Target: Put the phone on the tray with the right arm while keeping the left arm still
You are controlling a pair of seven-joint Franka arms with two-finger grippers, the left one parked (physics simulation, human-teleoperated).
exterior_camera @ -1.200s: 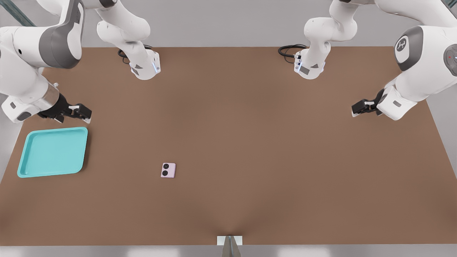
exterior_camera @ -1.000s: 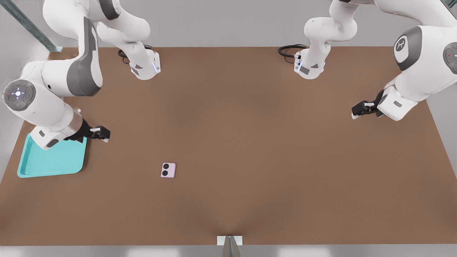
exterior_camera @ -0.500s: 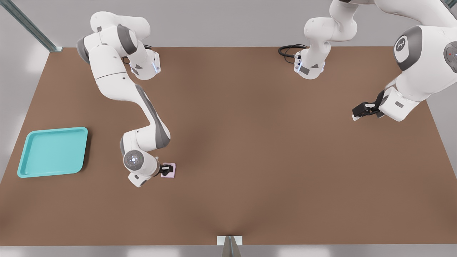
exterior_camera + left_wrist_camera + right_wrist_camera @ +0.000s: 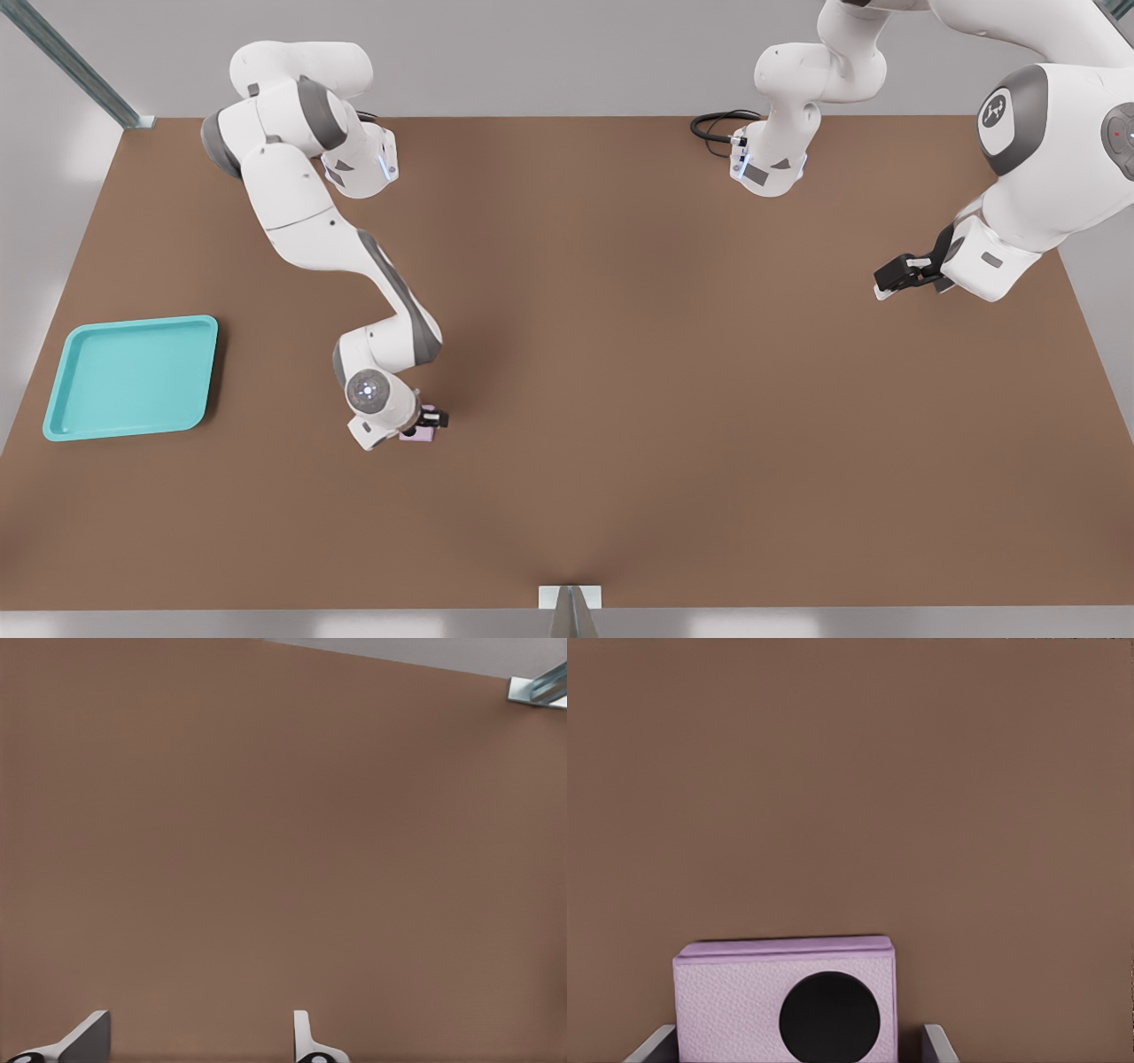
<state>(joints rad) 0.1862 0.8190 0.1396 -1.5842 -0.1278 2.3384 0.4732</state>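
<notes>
Reaching down at the phone (image 4: 418, 434), the right arm (image 4: 328, 230) has its pincer (image 4: 431, 418) right over it, near the middle of the table (image 4: 673, 372) toward the front view's left. From the wrist camera the phone (image 4: 784, 1001) fills the space between the two fingertips (image 4: 654, 1047), one on each side, with slim gaps showing, so the jaws look released around it and not yet clamped; the grip does not seem made. One black lens (image 4: 829, 1017) shows in that view. The phone appears to lie flat on the table, not lifted.

The tray (image 4: 62, 424) sits well apart, at the front view's left edge of the table, with nothing in it.

By my reading, only the approach is done. Closing on the phone, lifting it, carrying it across to the tray and letting go inside the rim are all left, so the task is in its early part.
</notes>
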